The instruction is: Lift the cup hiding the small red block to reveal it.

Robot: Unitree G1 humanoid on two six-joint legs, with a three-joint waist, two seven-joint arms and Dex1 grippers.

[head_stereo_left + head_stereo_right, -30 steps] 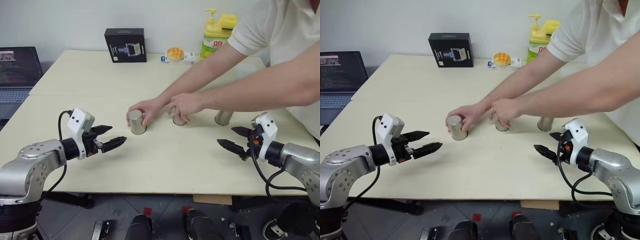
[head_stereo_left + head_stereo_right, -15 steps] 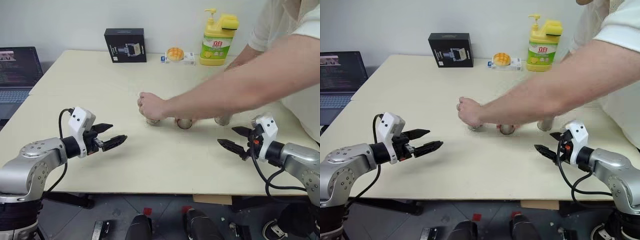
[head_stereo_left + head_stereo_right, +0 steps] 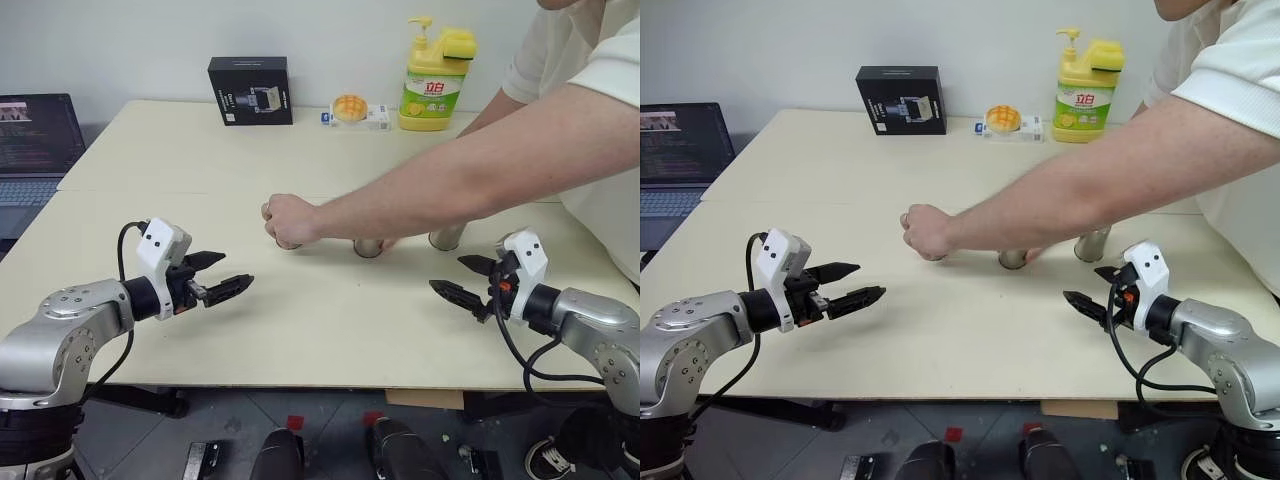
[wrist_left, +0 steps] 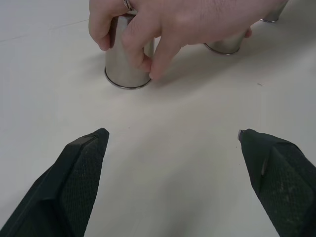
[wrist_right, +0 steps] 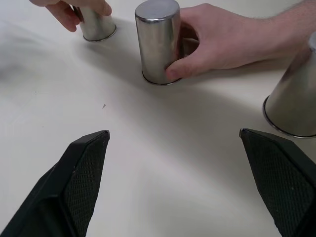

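Three silvery cups stand upside down in a row on the pale table. A person's hand [image 3: 292,218] grips the left cup [image 4: 127,64]. Their other hand [image 5: 217,39] holds the middle cup [image 5: 158,42]. The right cup [image 3: 447,238] stands untouched. The small red block is hidden; I cannot tell which cup covers it. My left gripper [image 3: 236,269] hovers open over the table, short of the left cup. My right gripper [image 3: 446,273] hovers open in front of the right cup. Neither holds anything.
The person's arms [image 3: 470,165] reach across the table from the right, above the cups. At the far edge stand a black box [image 3: 250,90], a yellow soap bottle [image 3: 432,80] and a small orange-yellow item [image 3: 350,108]. A laptop [image 3: 35,140] sits to the left.
The person's hands have slid the left and middle cups around; the left one moved right and back, then a little left again. The right cup and both grippers stayed still.
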